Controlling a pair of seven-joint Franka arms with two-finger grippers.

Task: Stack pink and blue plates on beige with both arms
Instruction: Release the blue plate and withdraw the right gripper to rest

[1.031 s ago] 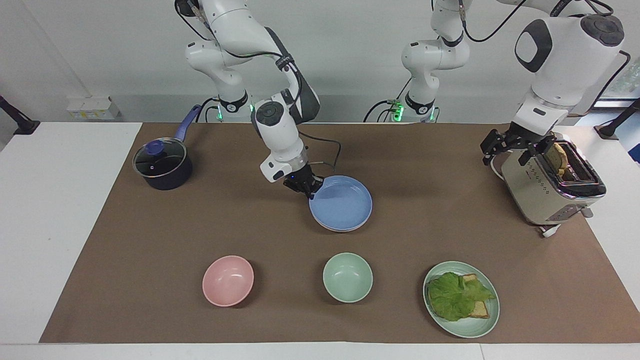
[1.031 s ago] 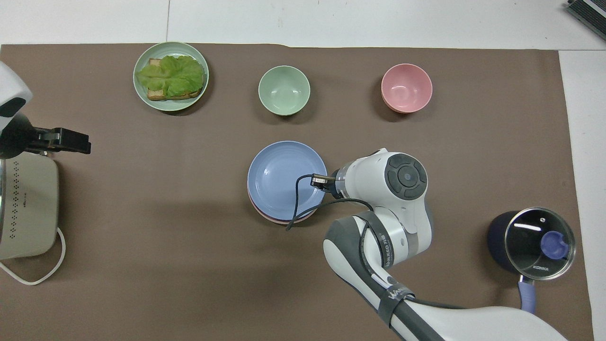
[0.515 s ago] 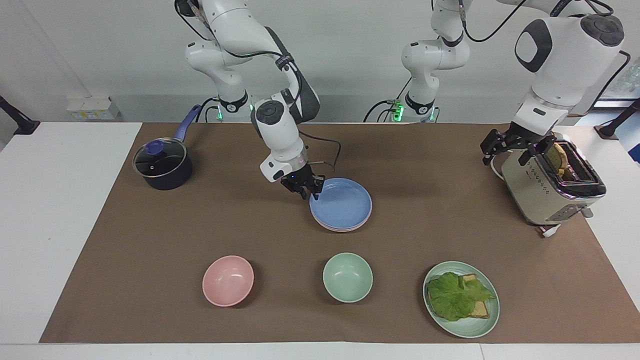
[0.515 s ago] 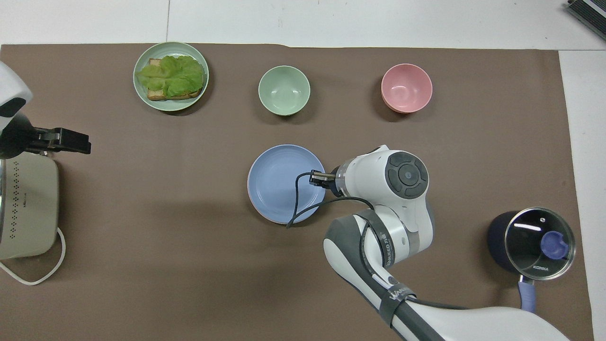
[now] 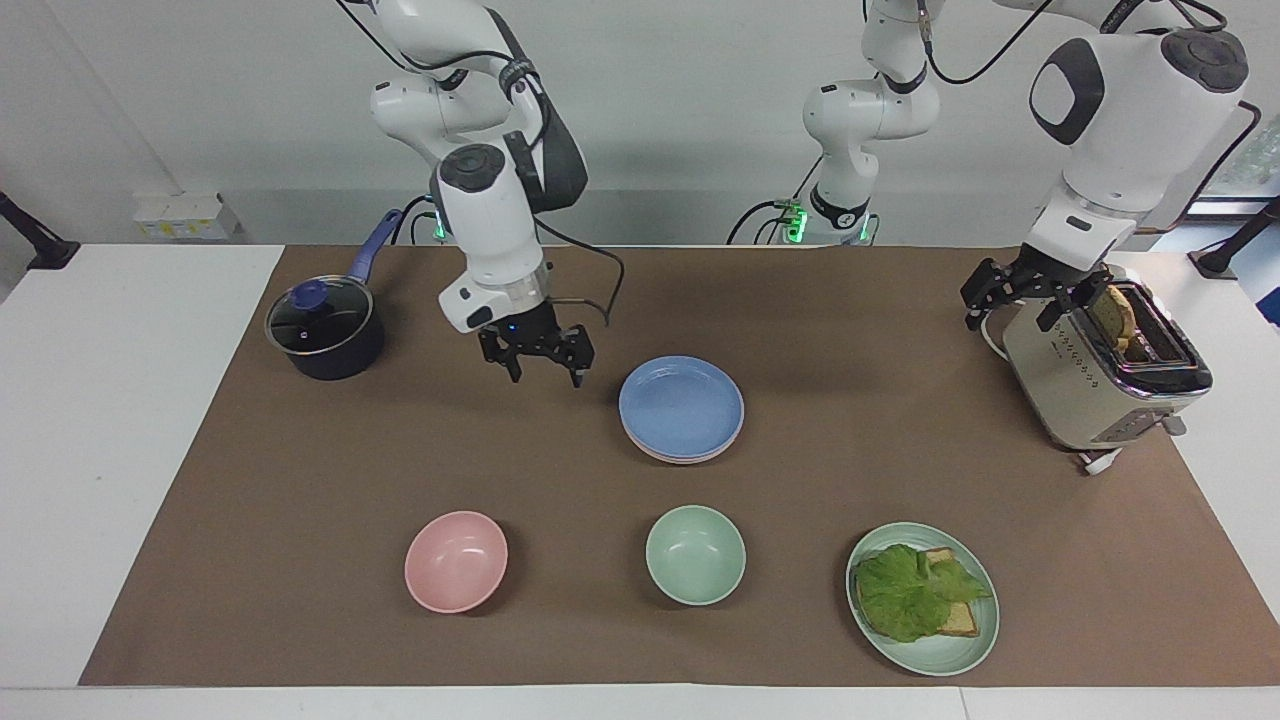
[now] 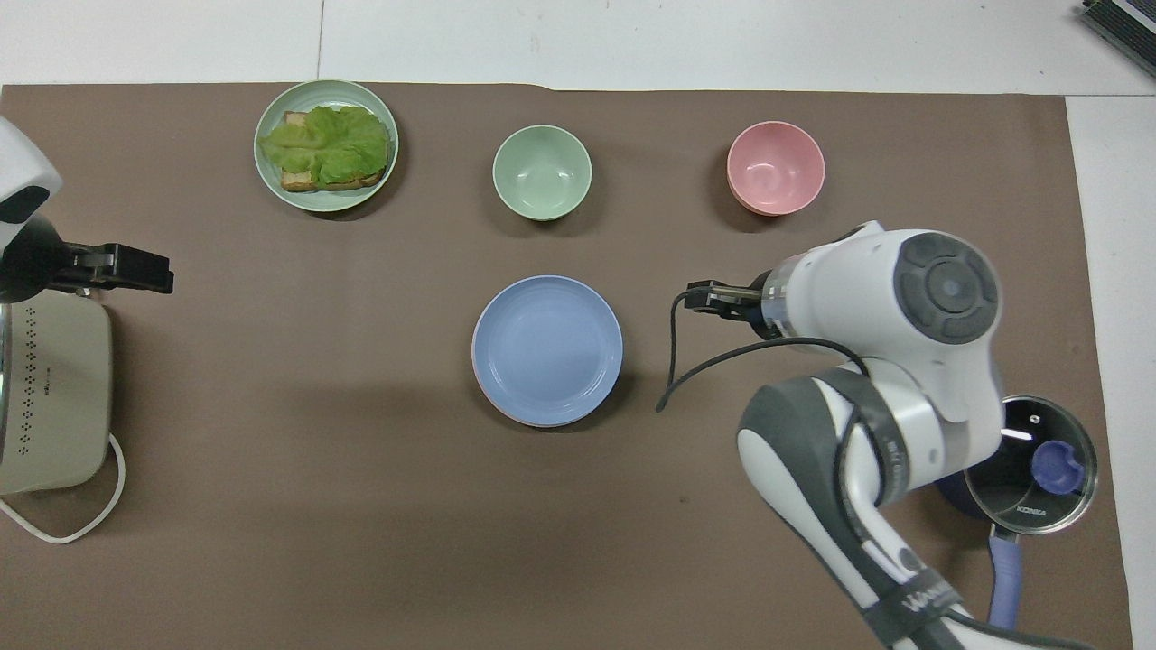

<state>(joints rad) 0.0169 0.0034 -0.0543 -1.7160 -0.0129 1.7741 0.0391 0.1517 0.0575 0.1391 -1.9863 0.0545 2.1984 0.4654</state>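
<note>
My right tool hangs over bare brown mat between the saucepan and the plate stack, fingers spread wide apart, holding nothing, touching nothing. Blue plate sits on top of the stack mid-table; pink plate shows only as a thin rim just under it; can't make out the beige plate beneath. My left tool waits up over the toaster at the left arm's end of the table, fingers apart, empty. Pink bowl, green bowl and lettuce-and-bread plate sit farther from me than the stack.
</note>
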